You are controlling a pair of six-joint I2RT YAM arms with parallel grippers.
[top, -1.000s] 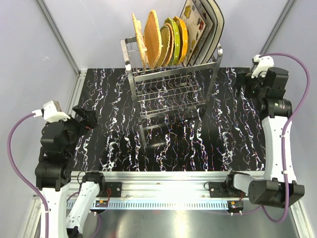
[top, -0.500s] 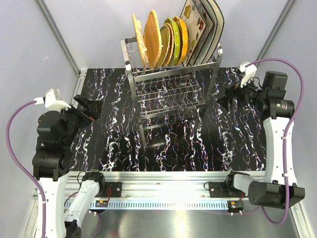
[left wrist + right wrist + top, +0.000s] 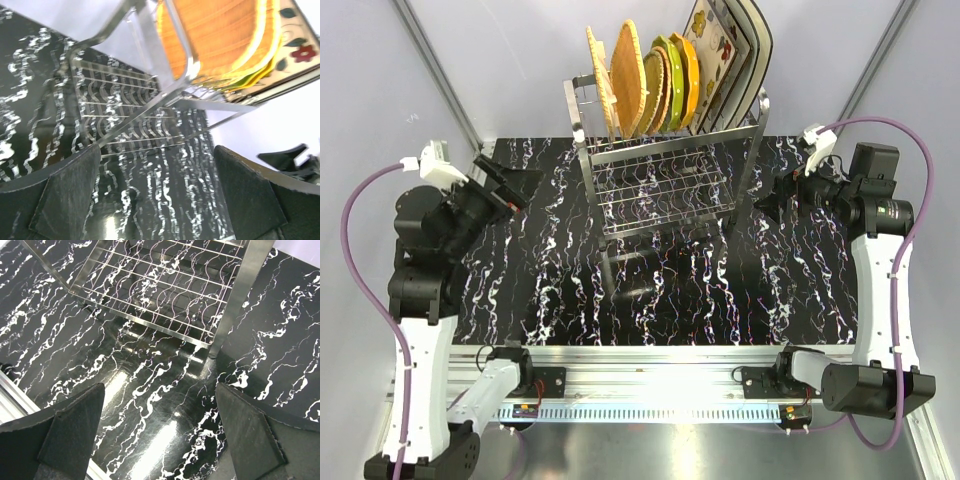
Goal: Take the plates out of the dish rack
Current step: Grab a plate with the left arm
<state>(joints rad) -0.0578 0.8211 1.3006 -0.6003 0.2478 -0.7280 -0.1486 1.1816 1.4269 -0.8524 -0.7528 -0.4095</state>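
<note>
The left claw [image 3: 512,182] and right claw [image 3: 770,200] are held open and empty on either side of the dish rack [image 3: 665,190]. The plates [image 3: 660,75] are stood upright in its top tier.

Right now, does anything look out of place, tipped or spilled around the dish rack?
Nothing stands out. The plates stand on edge in the upright dish rack, and nothing is spilled.
</note>
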